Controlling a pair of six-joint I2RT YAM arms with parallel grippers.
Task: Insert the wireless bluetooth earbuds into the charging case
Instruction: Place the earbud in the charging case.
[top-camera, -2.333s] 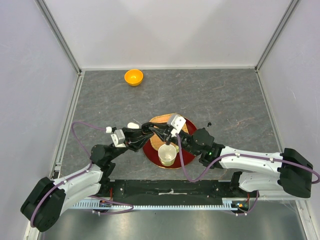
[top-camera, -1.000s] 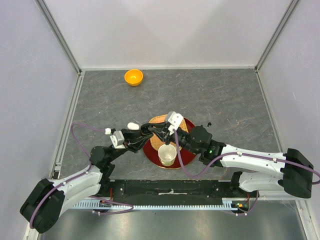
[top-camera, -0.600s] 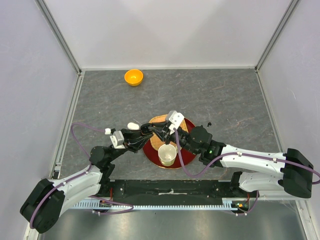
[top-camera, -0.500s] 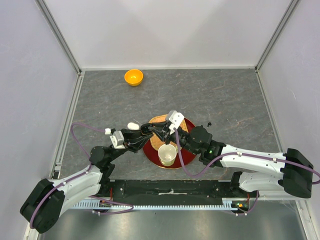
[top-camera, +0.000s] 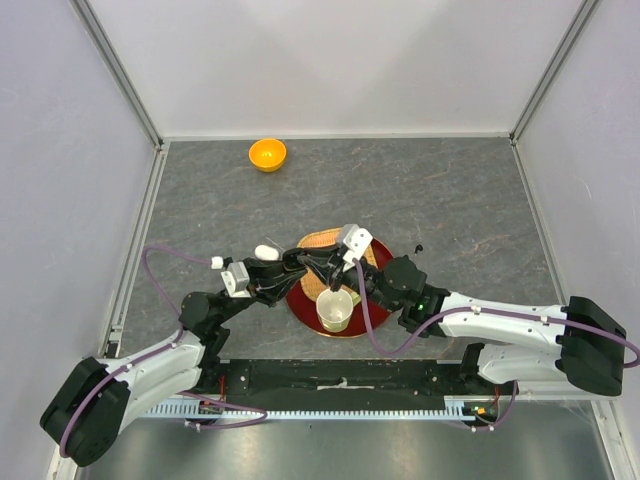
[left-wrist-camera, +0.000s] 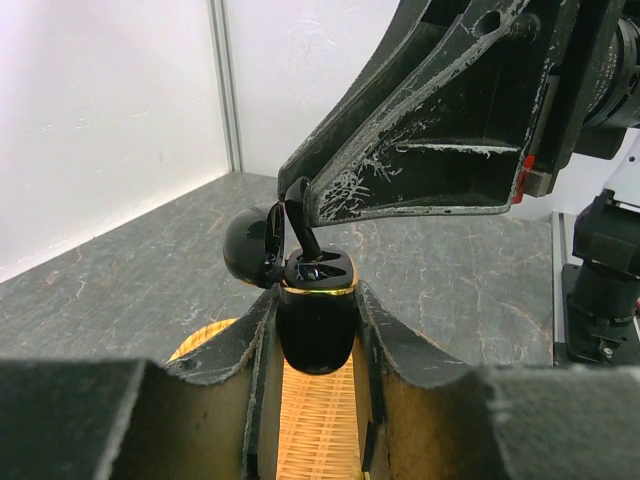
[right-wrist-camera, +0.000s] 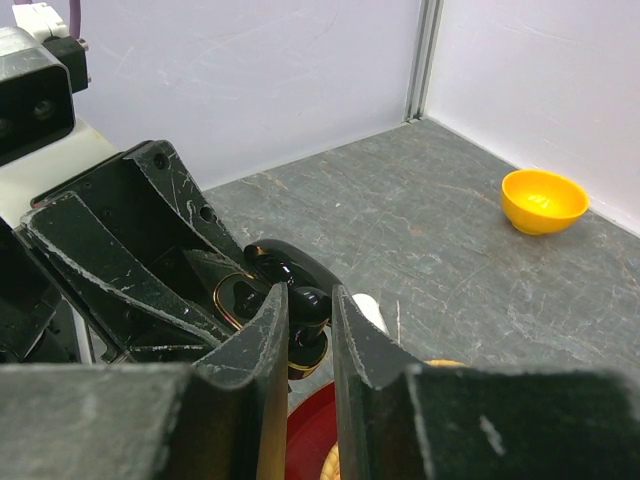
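Above the red plate (top-camera: 300, 305), the left pincer (left-wrist-camera: 315, 305) grips the open black charging case (left-wrist-camera: 316, 330). The right pincer (right-wrist-camera: 307, 310) is clamped on a black earbud (right-wrist-camera: 312, 298) at the case's mouth.

Count: 1 black charging case (left-wrist-camera: 315, 320), 1 black earbud (right-wrist-camera: 308, 300) visible, 1 white pebble-shaped piece (top-camera: 265, 251), 1 cup (top-camera: 335, 312), 1 red plate (top-camera: 303, 305), 1 woven mat (top-camera: 318, 240), 1 orange bowl (top-camera: 267, 154), 1 tiny black bit (top-camera: 418, 248) on the table (top-camera: 450, 200), too small to identify
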